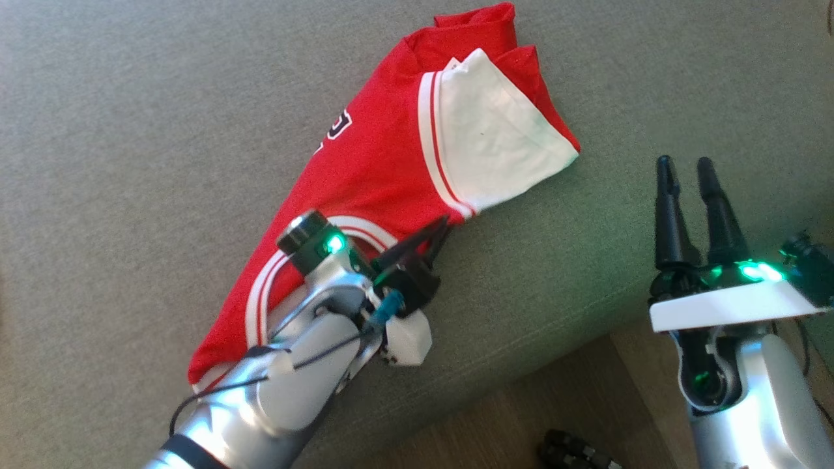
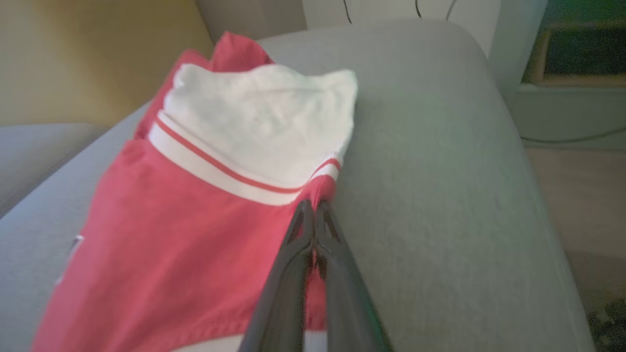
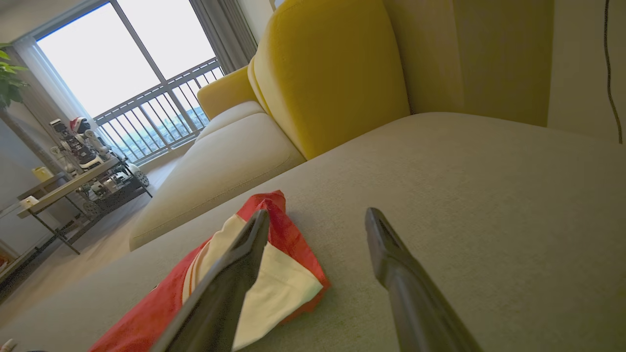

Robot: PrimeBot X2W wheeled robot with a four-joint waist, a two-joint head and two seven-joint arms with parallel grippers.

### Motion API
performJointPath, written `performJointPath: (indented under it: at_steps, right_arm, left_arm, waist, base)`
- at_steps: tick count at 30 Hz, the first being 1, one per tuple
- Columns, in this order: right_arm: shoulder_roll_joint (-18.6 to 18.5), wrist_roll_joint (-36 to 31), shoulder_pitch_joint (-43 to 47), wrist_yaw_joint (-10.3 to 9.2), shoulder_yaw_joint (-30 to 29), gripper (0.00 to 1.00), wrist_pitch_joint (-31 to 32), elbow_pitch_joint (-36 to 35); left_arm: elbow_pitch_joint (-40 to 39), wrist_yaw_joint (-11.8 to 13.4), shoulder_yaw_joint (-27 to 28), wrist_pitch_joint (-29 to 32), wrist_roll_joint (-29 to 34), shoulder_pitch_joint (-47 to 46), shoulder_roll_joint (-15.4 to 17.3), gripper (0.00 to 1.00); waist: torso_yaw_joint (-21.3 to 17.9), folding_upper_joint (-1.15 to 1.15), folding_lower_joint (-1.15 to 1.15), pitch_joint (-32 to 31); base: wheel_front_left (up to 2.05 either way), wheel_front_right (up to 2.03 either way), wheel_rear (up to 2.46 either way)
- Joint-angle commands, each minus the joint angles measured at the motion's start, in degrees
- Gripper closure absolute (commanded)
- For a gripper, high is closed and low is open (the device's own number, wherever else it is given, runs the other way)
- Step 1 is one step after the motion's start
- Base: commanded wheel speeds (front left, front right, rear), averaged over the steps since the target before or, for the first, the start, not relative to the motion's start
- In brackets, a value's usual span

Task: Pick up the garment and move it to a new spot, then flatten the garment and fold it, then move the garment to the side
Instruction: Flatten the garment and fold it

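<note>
The garment is a red jersey with white trim, lying bunched on the grey sofa seat near its front edge, a white panel turned up at its far end. My left forearm covers its near end, and only a scrap of the dark chest print shows, so I can't read it. My left claw is clenched, its tips pinching the jersey's edge just below the striped band. My right claw hangs released off to the right, well apart from the cloth. A dark object on the wooden floor is cut off by the frame. Behind the seat stand yellow back cushions, and further off a bright window with a railing.
</note>
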Motion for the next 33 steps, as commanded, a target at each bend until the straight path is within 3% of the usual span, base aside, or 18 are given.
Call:
performJointPath:
  at_steps: [1, 6, 9, 10, 16, 21, 26, 27, 28, 33]
  right_arm:
    - [-0.4, 0.1, -0.4, -0.01, 2.0, 0.00, -0.5, -2.2]
    - [-0.4, 0.7, 0.5, -0.01, 3.7, 0.00, -0.5, -1.8]
    - [-0.4, 0.5, 0.8, -0.01, 4.4, 0.00, -0.5, -1.4]
    - [-0.4, 0.5, 0.8, -0.01, 4.4, 0.00, -0.5, -1.4]
    - [-0.4, 1.0, 0.9, -0.01, 7.5, 0.00, -0.5, -1.2]
    - [-0.4, 1.0, 1.1, -0.01, 9.9, 0.00, -0.5, -0.6]
    - [-0.4, 0.7, 0.7, -0.01, 11.1, 0.00, -0.5, 1.0]
    - [-0.4, 0.6, 0.5, -0.01, 11.3, 0.00, -0.5, 1.3]
    - [-0.4, 0.6, 0.2, -0.01, 11.6, 0.00, -0.5, 1.6]
    - [-0.4, 0.3, -1.6, -0.01, 11.8, 0.00, -0.5, 2.8]
  left_arm:
    - [-4.6, 0.1, 3.2, -0.3, -2.2, -1.2, 0.3, 1.00]
    - [-13.5, -0.3, 12.4, -0.3, -11.5, -0.4, 1.9, 1.00]
    - [-15.5, -2.1, 19.3, -0.3, -17.7, -2.1, 4.4, 1.00]
    - [-15.5, -2.1, 19.3, -0.3, -17.7, -2.1, 4.4, 1.00]
    - [-14.3, -4.3, 29.7, 4.0, -25.6, -10.3, 12.1, 1.00]
    - [-11.9, -4.3, 35.6, 6.6, -28.3, -16.7, 18.0, 1.00]
    - [-7.3, -3.4, 37.9, 6.3, -27.8, -21.6, 21.5, 1.00]
    - [-6.0, -3.5, 38.1, 6.1, -28.0, -22.5, 21.7, 0.44]
    - [-4.5, -3.5, 38.4, 6.0, -28.4, -23.4, 21.6, 0.00]
    - [-0.9, -3.6, 38.5, 3.7, -28.7, -25.8, 20.7, 0.00]
  waist:
    - [0.6, 0.00, 0.00, -0.6]
    - [2.1, 0.00, 0.00, -1.9]
    - [2.7, 0.00, 0.00, -2.5]
    - [2.7, 0.00, 0.00, -2.5]
    - [2.2, 0.00, 0.00, -1.8]
    - [1.0, 0.00, 0.00, 0.4]
    - [0.8, 0.00, 0.00, 3.0]
    - [1.0, 0.00, 0.00, 3.5]
    - [1.2, 0.00, 0.00, 3.9]
    - [3.1, 0.00, 0.00, 5.2]
  base:
    - [0.00, 0.00, 0.00]
    - [0.00, 0.00, 0.00]
    - [0.00, 0.00, 0.00]
    - [0.00, 0.00, 0.00]
    - [0.00, 0.00, 0.00]
    - [0.00, 0.00, 0.00]
    - [0.00, 0.00, 0.00]
    - [0.00, 0.00, 0.00]
    - [0.00, 0.00, 0.00]
    - [0.00, 0.00, 0.00]
